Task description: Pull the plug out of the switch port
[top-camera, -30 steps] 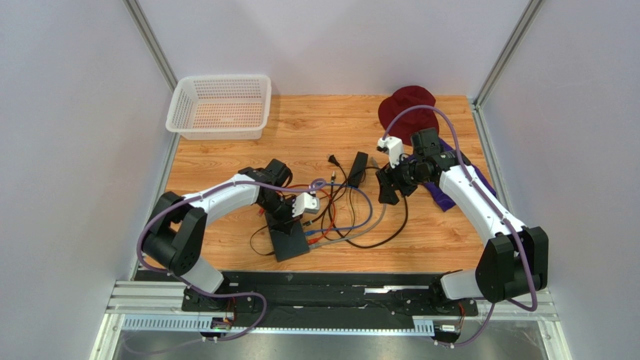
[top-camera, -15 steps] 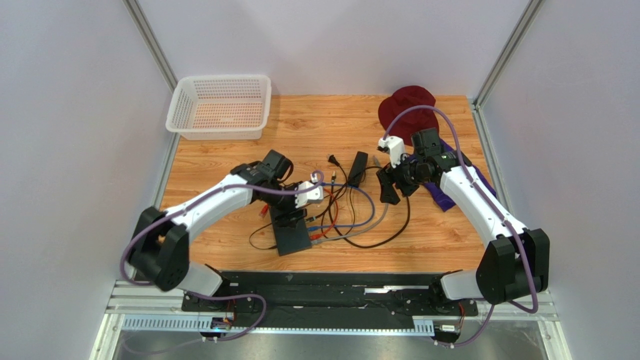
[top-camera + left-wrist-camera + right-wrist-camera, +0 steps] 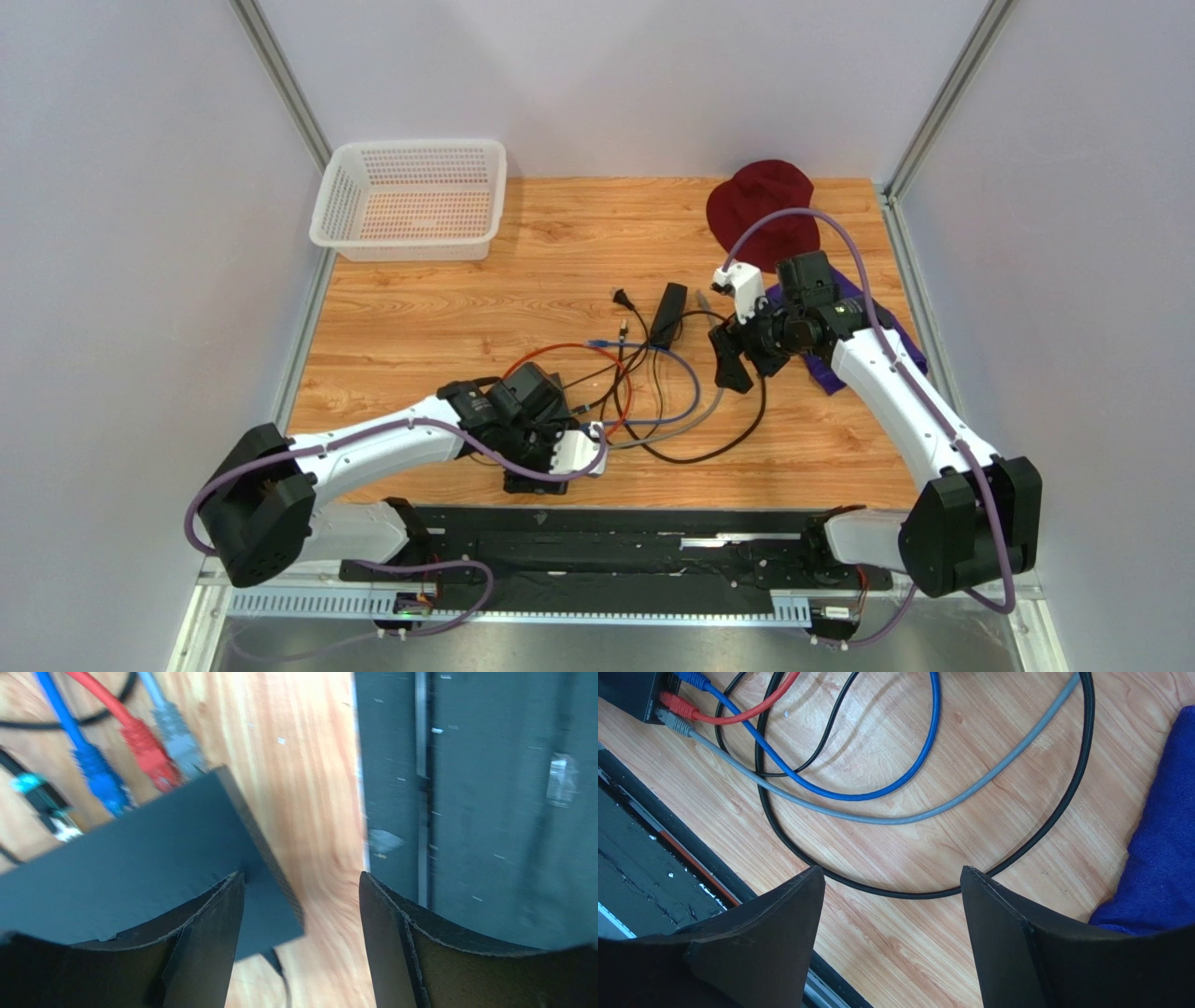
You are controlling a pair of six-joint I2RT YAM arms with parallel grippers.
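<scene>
The switch is a flat dark grey box lying near the table's front edge, mostly hidden under my left arm in the top view. Blue, red and grey plugs sit in the ports along its edge; they also show at the far left of the right wrist view, around the red plug. My left gripper is open directly above the box's corner, with nothing between its fingers. Over the black cable my right gripper hangs open and empty, right of the cable tangle.
A black power brick lies mid-table among looped cables. There is a white basket at the back left and a maroon cap at the back right. A blue cloth lies under my right arm. The black mounting rail runs just in front of the switch.
My left gripper opened from shut and swung back toward the near edge, ending over the switch. My right gripper shifted slightly to the right and stayed open.
</scene>
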